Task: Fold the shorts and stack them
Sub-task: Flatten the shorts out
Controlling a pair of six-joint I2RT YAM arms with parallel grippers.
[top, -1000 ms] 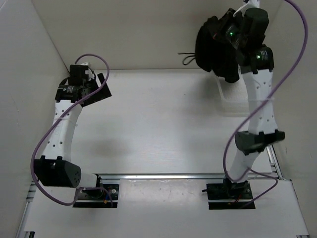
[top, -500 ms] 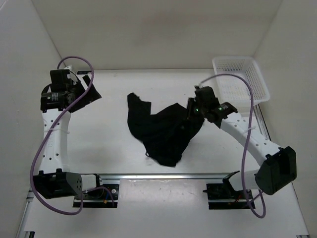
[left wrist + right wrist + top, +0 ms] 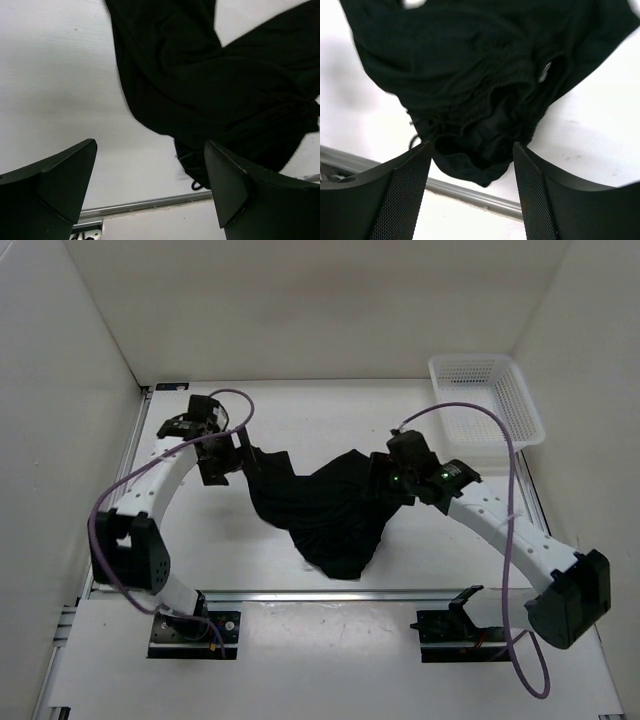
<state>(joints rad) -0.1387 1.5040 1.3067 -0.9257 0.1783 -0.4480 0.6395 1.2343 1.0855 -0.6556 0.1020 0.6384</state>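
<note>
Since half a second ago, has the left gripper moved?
Yes. The left gripper has swung rightward, away from the left wall, and now hovers open at the left edge of the shorts.

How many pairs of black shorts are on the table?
1. The crumpled black fabric shorts lie in the middle, stretching from the left gripper to the right gripper. The heap could hide another beneath.

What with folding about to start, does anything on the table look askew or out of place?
The shorts lie in a crumpled, twisted heap mid-table rather than flat: one leg trails toward the left gripper, the other leg sits by the right gripper, and the drawstring pokes out of the bunched waistband at the near edge. Nothing looks damaged.
</note>
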